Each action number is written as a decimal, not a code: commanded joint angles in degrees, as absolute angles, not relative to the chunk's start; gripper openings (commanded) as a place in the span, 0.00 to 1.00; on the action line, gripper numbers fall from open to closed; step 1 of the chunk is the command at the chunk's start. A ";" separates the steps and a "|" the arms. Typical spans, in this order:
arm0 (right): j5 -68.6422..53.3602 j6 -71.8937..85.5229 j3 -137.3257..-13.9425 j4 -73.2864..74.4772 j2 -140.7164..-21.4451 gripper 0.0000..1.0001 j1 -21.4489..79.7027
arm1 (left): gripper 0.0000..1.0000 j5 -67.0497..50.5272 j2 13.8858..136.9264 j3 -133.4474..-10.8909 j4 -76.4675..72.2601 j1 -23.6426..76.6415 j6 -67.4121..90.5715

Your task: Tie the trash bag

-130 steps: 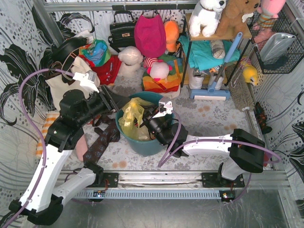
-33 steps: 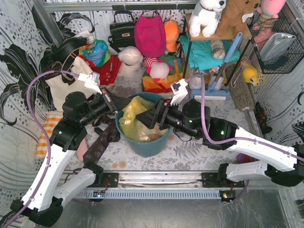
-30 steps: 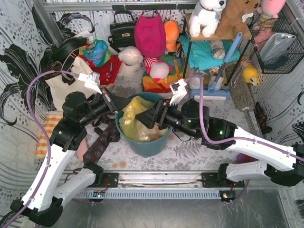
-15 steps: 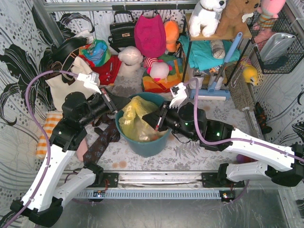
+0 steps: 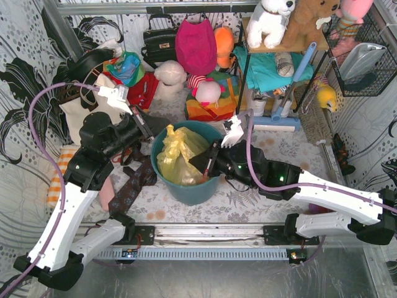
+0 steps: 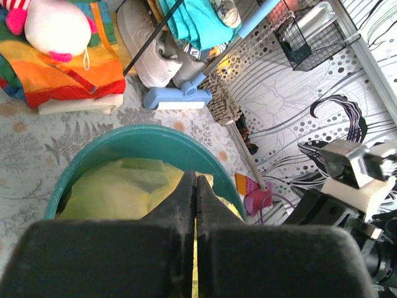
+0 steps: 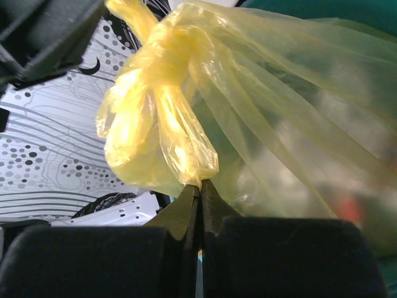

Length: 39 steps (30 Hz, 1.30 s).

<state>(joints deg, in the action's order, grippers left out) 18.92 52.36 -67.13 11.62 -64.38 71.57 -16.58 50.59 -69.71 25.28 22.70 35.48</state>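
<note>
Right gripper (image 7: 198,186) clamped on a tail of the trash bag (image 7: 248,81). Left gripper (image 6: 195,180) closed, apparently pinching the other tail. Bag sits in teal bin (image 5: 186,189) on desk (image 5: 282,149). Knot looks formed, so pull tails apart evenly and gently, since thin film tears.

A teal round bin (image 5: 184,191) stands mid-frame in the top view on a fern-patterned cloth (image 5: 279,146). At upper left is a white tote bag (image 5: 75,118). Along the top are a black handbag (image 5: 160,42), a magenta bag (image 5: 195,45) and, below them, a rainbow-striped bag (image 5: 208,104). At upper right, a white plush dog (image 5: 270,18) and a brown teddy bear (image 5: 307,22) sit on a shelf, with a blue-handled mop (image 5: 277,115) beneath. A wire basket (image 5: 366,65) hangs at the right edge.
</note>
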 commanded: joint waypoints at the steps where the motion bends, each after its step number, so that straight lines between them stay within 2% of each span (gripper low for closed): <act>1: 19.41 54.71 -65.10 11.43 -62.78 0.00 71.72 | 0.00 -15.23 51.00 -73.00 21.36 22.48 33.04; 27: 18.48 58.86 -58.98 12.25 -61.00 0.00 71.81 | 0.00 -2.27 52.11 -75.67 17.00 22.46 29.66; 39: 18.29 59.49 -58.98 14.15 -60.02 0.00 72.20 | 0.00 3.04 52.90 -73.18 13.28 22.45 28.80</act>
<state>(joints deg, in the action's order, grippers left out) 18.85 58.11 -59.70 11.79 -61.47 71.61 -0.97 53.01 -73.84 19.99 22.72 30.33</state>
